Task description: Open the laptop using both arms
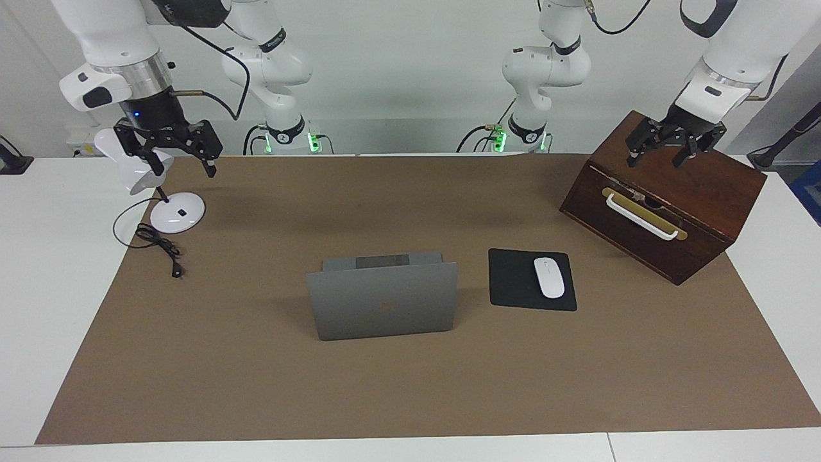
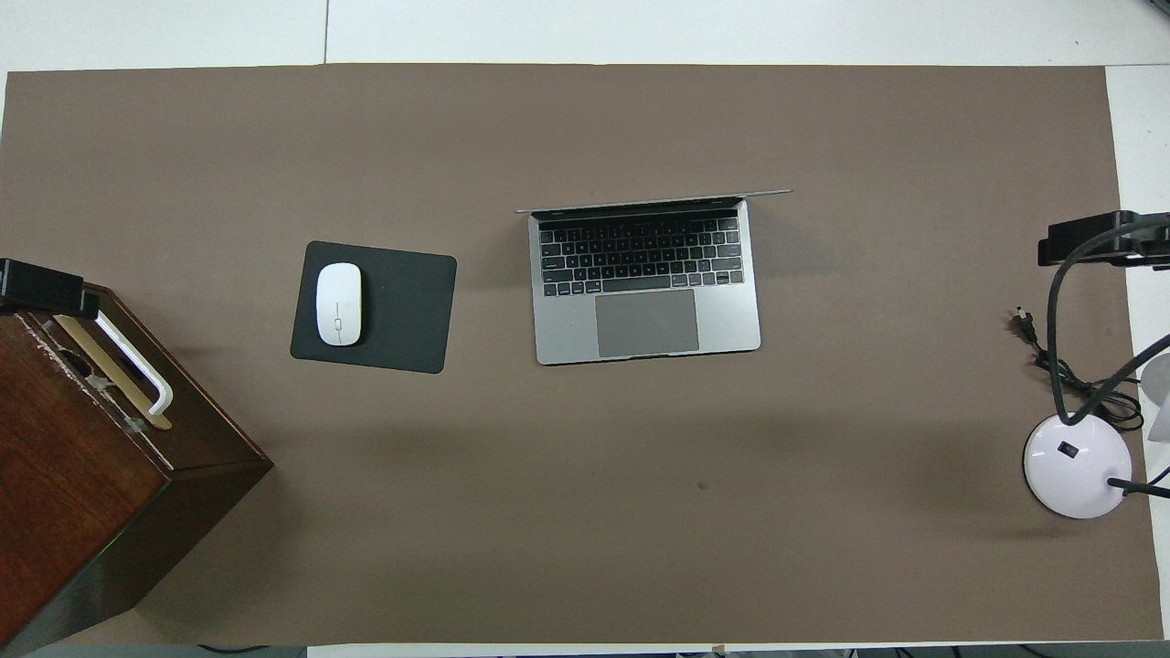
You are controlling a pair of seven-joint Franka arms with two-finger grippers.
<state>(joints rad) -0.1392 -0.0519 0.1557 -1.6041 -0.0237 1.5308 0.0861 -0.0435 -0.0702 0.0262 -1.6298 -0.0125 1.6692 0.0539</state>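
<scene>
A big brown mat [image 1: 410,385] covers the white table. The laptop [image 1: 385,301] stands open in the middle, beside the mouse pad [image 1: 513,282]. The job looks done. If an arm swings low now, it could bump the thin lid and tip it over. The left gripper [image 1: 667,151] hangs over the wooden box [image 1: 705,186], fingers spread wide. The right gripper [image 1: 173,154] hangs by the lamp [image 1: 173,215], fingers spread, holding nothing.

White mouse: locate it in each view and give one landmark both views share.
Facing view: the white mouse lies on the black mouse pad, beside the open laptop.
Overhead view: the white mouse lies on the black mouse pad.
Shared landmark: the wooden drawer box.
</scene>
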